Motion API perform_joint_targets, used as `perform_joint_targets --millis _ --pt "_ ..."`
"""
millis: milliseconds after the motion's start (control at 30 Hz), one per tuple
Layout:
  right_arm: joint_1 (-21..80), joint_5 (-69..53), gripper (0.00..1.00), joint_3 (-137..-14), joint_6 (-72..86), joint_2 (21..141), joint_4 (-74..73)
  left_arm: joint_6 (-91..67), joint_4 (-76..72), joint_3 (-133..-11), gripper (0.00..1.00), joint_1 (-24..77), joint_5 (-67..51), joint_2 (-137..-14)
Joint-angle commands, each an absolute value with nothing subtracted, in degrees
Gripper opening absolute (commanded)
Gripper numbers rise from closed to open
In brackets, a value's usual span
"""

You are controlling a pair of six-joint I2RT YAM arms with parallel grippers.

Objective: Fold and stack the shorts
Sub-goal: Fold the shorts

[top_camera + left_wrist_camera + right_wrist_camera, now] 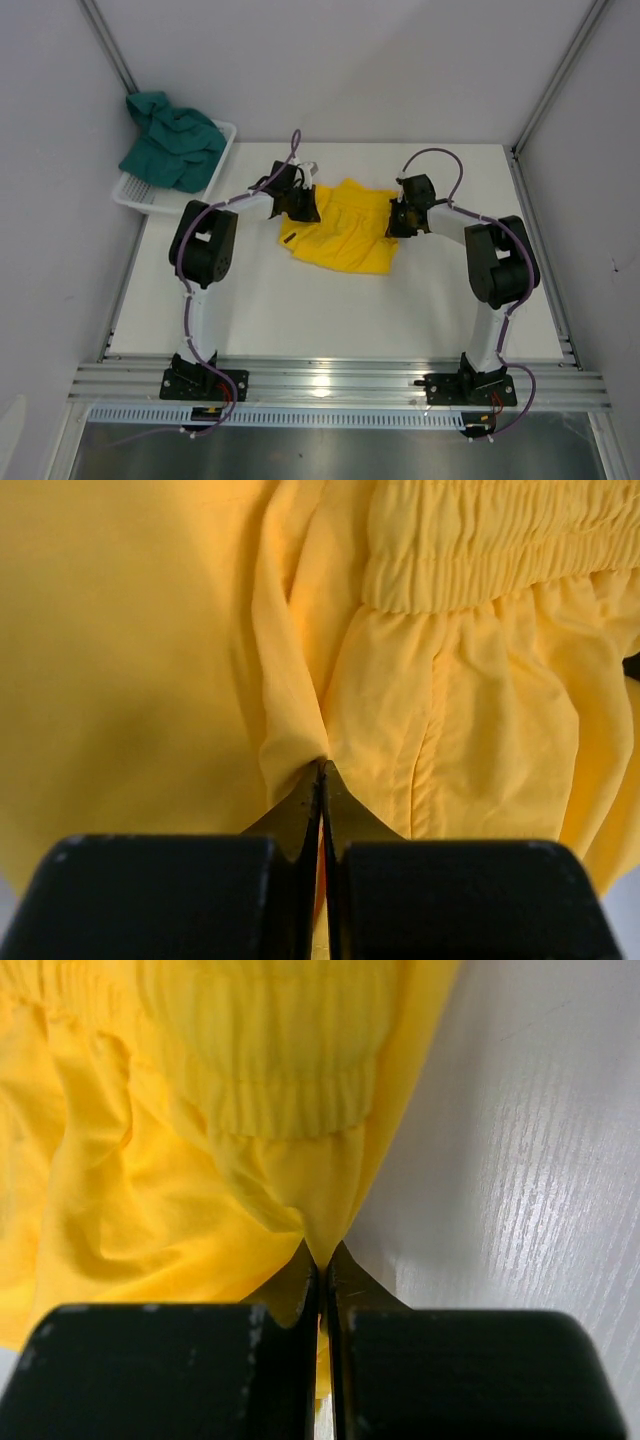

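Nearest me, both arm bases sit on the rail at the near edge, w/ a stretch of bare tabletop beyond. Mid-tabletop lie the yellow shorts, rumpled and not folded yet. Left fingers are clenched on a pinch of fabric at the left side of the pair, just below the elastic waistband. Only a thin fold is caught, at the very tips. Right fingers are clenched too, on the right edge just under the waistband. Again it's a tip-only nip, w/ bare tabletop showing right beside it. Far left, the teal shorts sit heaped in the white basket, draped over its far end, well apart from the yellow pair. My read: early in the task, abt to let go of pair 1 with both grippers. Risks: (1) Both grips are shallow, so a quick lift or pulling the arms apart too hard could slip the cloth out of one side. The pair would then swing and drop in a heap. (2) I can't tell whether each pinch has one layer or both. A single layer means the shorts open up instead of hanging flat, so the fold comes out skewed. (3) Uneven lift heights would twist the waistband. (4) Later, when I grab the teal pair, the cloth could snag on the basket mesh and drag the basket along.
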State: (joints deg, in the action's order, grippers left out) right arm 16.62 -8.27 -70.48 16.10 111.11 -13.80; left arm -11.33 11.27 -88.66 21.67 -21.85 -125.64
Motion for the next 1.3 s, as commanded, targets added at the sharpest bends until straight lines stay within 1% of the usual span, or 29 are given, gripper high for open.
perform_joint_targets --millis 0,100,267,300,333,367,400,433,467,500,533,600,633,667,700,800,833,933,1000,1033,1133,1267 --pt "15.8 -6.9 0.0 -68.8 16.3 112.1 -14.7 -16.3 6.4 -80.4 0.0 18.9 -19.5 -118.5" --pt "15.8 -7.2 0.0 -68.6 16.3 111.5 -14.6 -17.7 5.6 -77.9 0.0 18.5 -15.1 -115.2" --pt "15.4 -8.0 0.0 -67.8 16.6 110.0 -13.6 -20.8 0.9 -70.9 0.0 18.3 -12.7 -109.1" --pt "15.3 -9.0 0.02 -67.2 16.8 109.8 -13.4 -20.8 0.4 -70.4 0.0 18.3 -12.9 -108.6" --pt "15.2 -9.5 0.07 -67.0 17.1 109.5 -12.4 -20.5 0.4 -70.4 0.0 18.3 -14.2 -108.4" --pt "15.0 -9.9 0.17 -66.5 17.3 109.3 -12.0 -20.4 0.8 -71.5 0.02 18.3 -15.0 -108.5" --pt "14.7 -10.9 0.19 -65.8 17.6 108.6 -11.1 -20.4 1.1 -72.0 0.1 18.4 -15.9 -109.0" --pt "14.5 -11.2 0.21 -65.4 17.8 108.2 -10.6 -20.3 1.3 -72.3 0.24 18.4 -17.6 -109.2" --pt "14.3 -12.2 0.25 -65.0 18.0 107.8 -10.2 -20.3 0.9 -72.9 0.29 18.4 -18.4 -109.4" --pt "13.9 -12.7 0.26 -64.3 18.2 107.2 -9.2 -20.2 0.7 -73.2 0.33 18.6 -19.2 -109.6" --pt "13.7 -13.2 0.26 -64.0 18.5 107.1 -9.0 -20.0 0.7 -73.7 0.4 18.8 -19.9 -109.8" --pt "13.4 -14.7 0.27 -63.7 18.5 106.8 -8.4 -19.6 0.3 -75.1 0.44 19.6 -21.8 -110.3" --pt "13.3 -14.9 0.27 -63.5 18.6 106.9 -8.2 -18.6 0.5 -75.7 0.49 19.9 -22.2 -110.6" --pt "13.3 -15.5 0.28 -63.5 18.7 106.9 -8.1 -17.9 1.0 -76.5 0.51 20.3 -22.8 -111.2" --pt "13.2 -15.7 0.29 -63.5 18.7 107.0 -7.8 -16.6 2.8 -79.1 0.55 21.1 -22.8 -112.3" --pt "13.2 -16.8 0.38 -63.2 18.9 107.0 -7.2 -15.1 4.8 -82.4 0.6 22.0 -23.2 -114.0" --pt "13.1 -17.0 0.41 -62.9 19.0 106.8 -6.9 -15.0 4.7 -82.9 0.64 22.0 -24.0 -115.0" --pt "12.6 -18.2 0.44 -62.0 19.4 106.1 -5.5 -14.4 5.8 -86.6 0.67 22.1 -26.9 -118.0" --pt "12.5 -19.1 0.44 -61.4 19.7 105.8 -4.7 -13.5 7.3 -89.5 0.68 22.3 -26.2 -119.9" --pt "12.4 -19.5 0.44 -61.3 19.8 105.6 -4.5 -13.0 8.9 -92.1 0.68 22.4 -25.8 -120.7" --pt "12.0 -20.5 0.44 -60.9 20.0 105.6 -4.0 -12.3 10.5 -94.8 0.69 22.4 -26.4 -124.4" --pt "11.5 -21.9 0.44 -60.1 20.6 105.6 -2.6 -11.6 11.9 -96.2 0.68 22.5 -26.0 -126.1"
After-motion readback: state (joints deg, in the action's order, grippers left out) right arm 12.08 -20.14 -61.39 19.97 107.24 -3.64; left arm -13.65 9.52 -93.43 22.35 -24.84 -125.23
